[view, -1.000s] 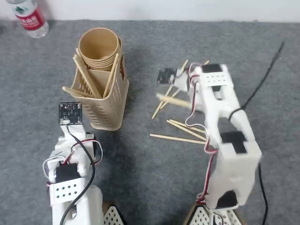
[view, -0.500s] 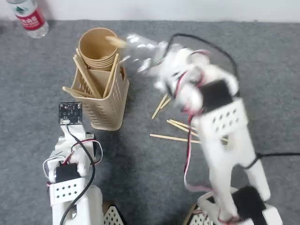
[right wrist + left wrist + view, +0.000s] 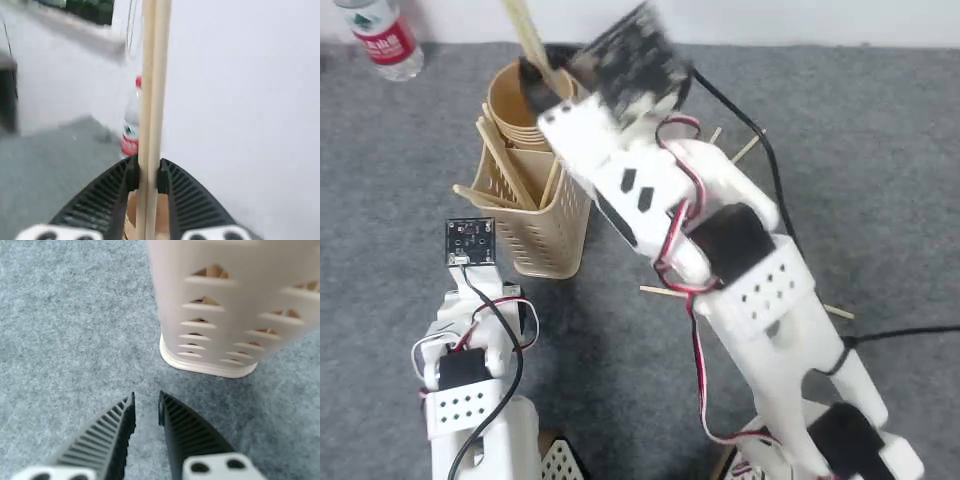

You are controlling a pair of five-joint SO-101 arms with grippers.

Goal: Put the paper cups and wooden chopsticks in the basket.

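Paper cups [image 3: 525,95] sit in the basket [image 3: 555,240], upper left. The right gripper [image 3: 147,167] pinches chopsticks [image 3: 152,100] above it. Loose sticks [image 3: 660,291] wait mid-frame. The left gripper [image 3: 146,400] holds nothing, fingers a bit apart.

**What lies where, measured from the fingers**

Two chopsticks [image 3: 152,100] stand between the right gripper's [image 3: 148,175] fingers [image 3: 120,185] and run on well past the fingertips. Below those fingers is a stack of paper cups [image 3: 525,100], set in the far half of the basket [image 3: 545,230]. More sticks [image 3: 505,165] lean in the basket's near half, in front of the cups. Far beyond the fingertips, a bottle [image 3: 131,130] stands by the wall. Behind the fingers, to the basket's right, loose chopsticks [image 3: 660,291] lie on the carpet [image 3: 880,150]. The basket's foot stands just ahead of the left gripper's [image 3: 146,412] fingertips, not touching them.
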